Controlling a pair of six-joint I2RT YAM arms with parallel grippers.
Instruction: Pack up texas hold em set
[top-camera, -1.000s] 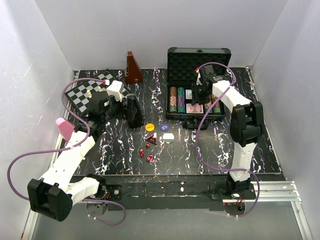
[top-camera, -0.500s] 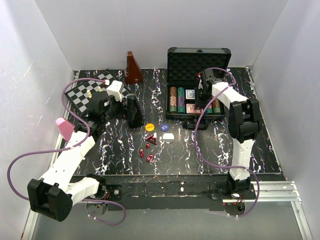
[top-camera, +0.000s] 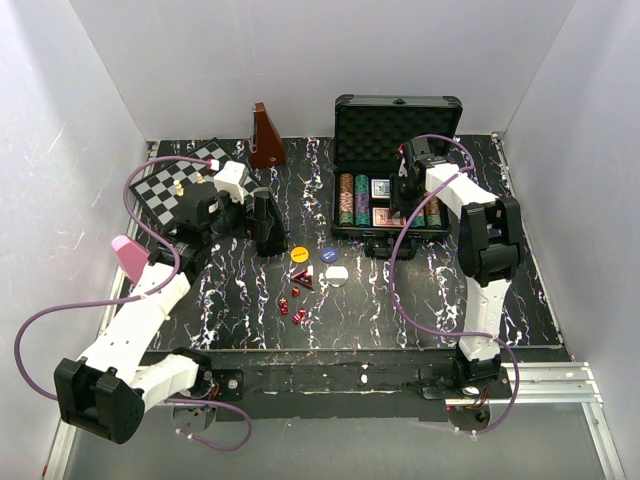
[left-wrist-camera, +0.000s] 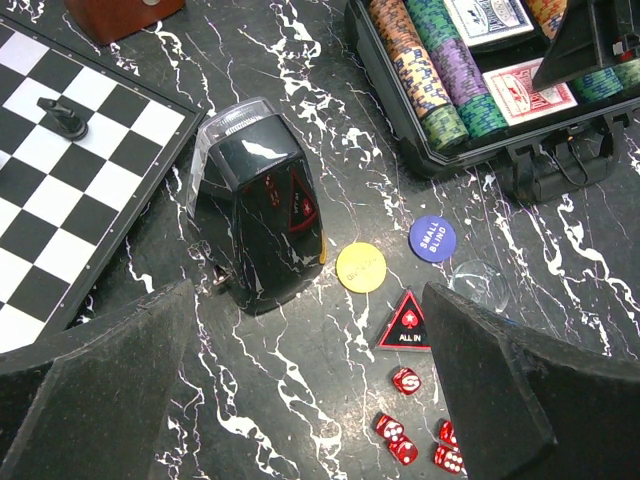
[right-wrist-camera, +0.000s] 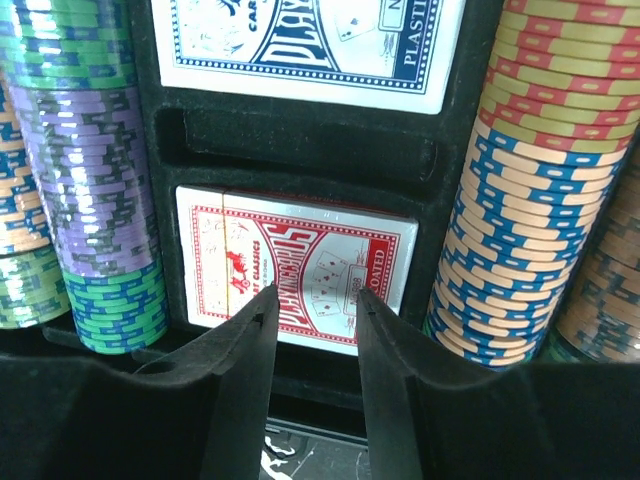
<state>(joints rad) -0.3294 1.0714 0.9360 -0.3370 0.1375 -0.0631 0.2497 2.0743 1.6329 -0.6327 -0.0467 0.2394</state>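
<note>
The black hard case (top-camera: 397, 123) stands open at the back right, with striped chip rows (top-camera: 352, 199) and two card decks in it. My right gripper (top-camera: 400, 203) hovers over its front, slightly open and empty (right-wrist-camera: 315, 292), just above the red deck (right-wrist-camera: 298, 269); the blue deck (right-wrist-camera: 300, 40) lies beyond. On the table lie a yellow button (left-wrist-camera: 361, 267), a blue button (left-wrist-camera: 432, 238), a clear white button (left-wrist-camera: 478, 285), an "ALL IN" triangle (left-wrist-camera: 405, 322) and several red dice (left-wrist-camera: 405, 380). My left gripper (left-wrist-camera: 310, 400) is open and empty, above the table left of them.
A black glossy card shoe (left-wrist-camera: 255, 225) stands just ahead of my left gripper. The chessboard (left-wrist-camera: 60, 200) with a pawn lies at the left, the brown pyramid-shaped object (top-camera: 265, 138) at the back. A pink object (top-camera: 130, 255) sits at the left edge.
My right arm has shifted a little over the case, its elbow swinging inward. The left arm has not moved.
</note>
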